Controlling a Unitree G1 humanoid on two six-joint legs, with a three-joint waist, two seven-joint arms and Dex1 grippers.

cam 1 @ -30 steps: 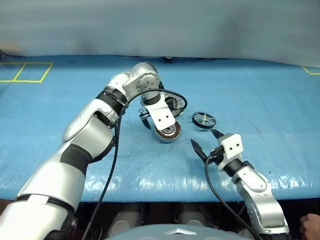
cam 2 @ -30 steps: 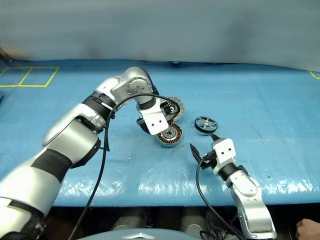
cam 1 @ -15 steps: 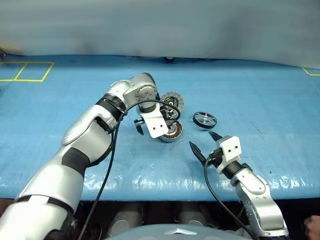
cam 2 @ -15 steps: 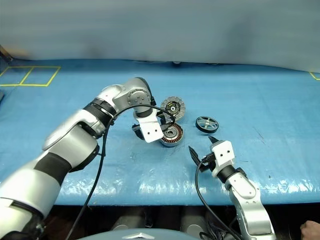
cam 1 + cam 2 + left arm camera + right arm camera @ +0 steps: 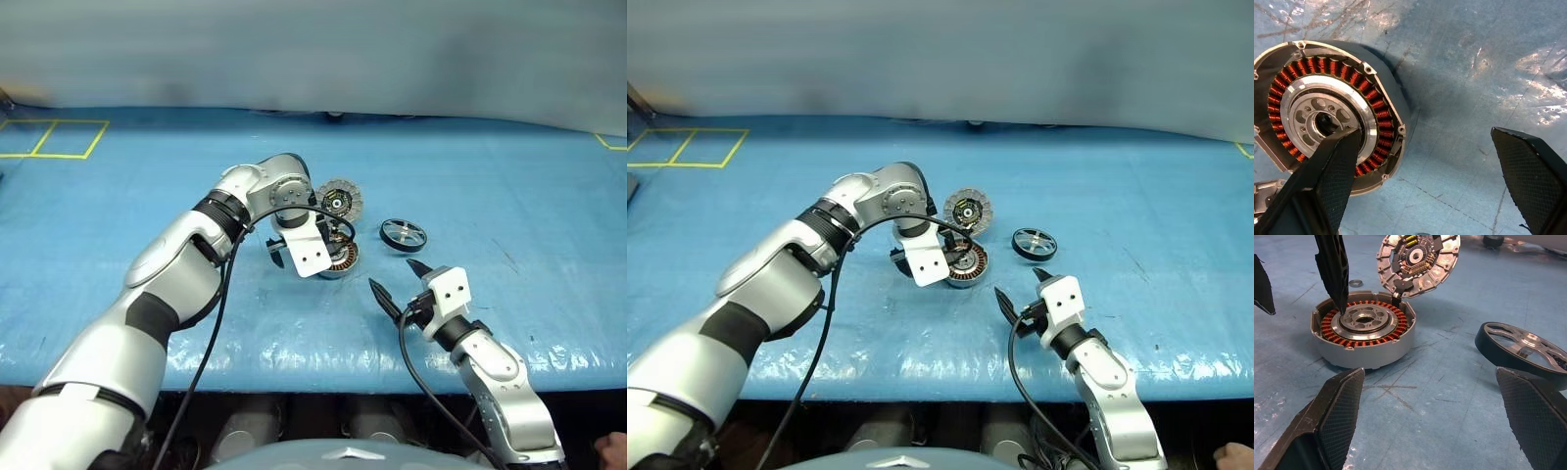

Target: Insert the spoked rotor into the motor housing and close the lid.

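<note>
Right wrist view gives you the motor housing (image 5: 1364, 335) with its lid (image 5: 1418, 259) standing open and the spoked rotor (image 5: 1523, 355) just beside it. Your left gripper (image 5: 1435, 171) hangs wide open, empty, one finger (image 5: 1332, 271) over the windings; right gripper (image 5: 397, 279) spread too, empty.

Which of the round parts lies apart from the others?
The spoked rotor: black-rimmed, alone on the mat, while the raised lid stays joined to the motor housing.

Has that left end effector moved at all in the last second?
Yes. The left end effector has come down and shifted left of the motor housing; the open lid, partly hidden behind the arm before, now shows more fully.
</note>
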